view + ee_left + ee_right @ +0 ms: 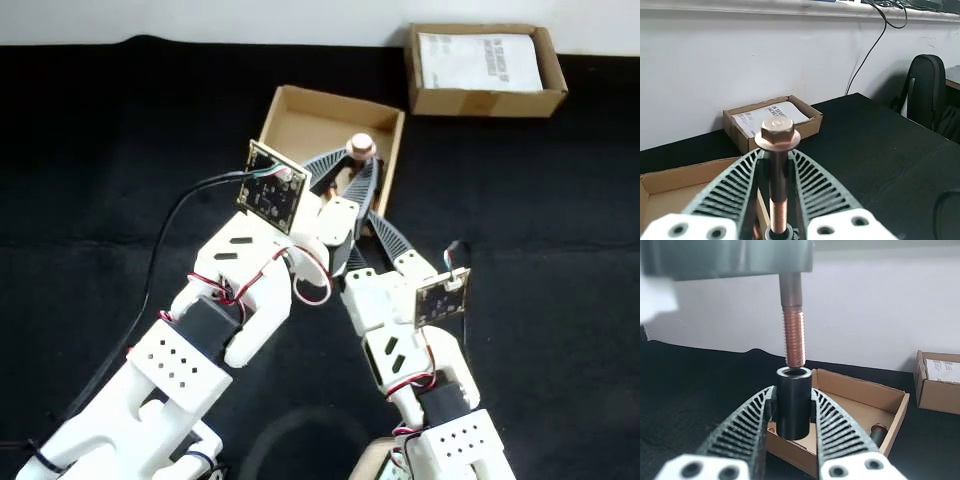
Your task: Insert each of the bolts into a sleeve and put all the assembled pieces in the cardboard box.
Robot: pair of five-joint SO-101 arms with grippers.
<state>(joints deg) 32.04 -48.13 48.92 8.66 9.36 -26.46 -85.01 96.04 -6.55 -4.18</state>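
Gripping copper bolt (777,175) upright in left gripper (777,152), holding threaded tip just above black sleeve (793,405); clamping sleeve upright in right gripper (793,391), above open cardboard box (866,388).

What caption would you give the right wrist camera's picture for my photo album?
Right gripper holds a black sleeve upright near the cardboard box, with a copper bolt poised at its opening.

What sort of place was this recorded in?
Probably an office or lab workbench: a black-covered table stands against a white wall, cables hang down the wall, and what looks like a black chair sits beside the table.
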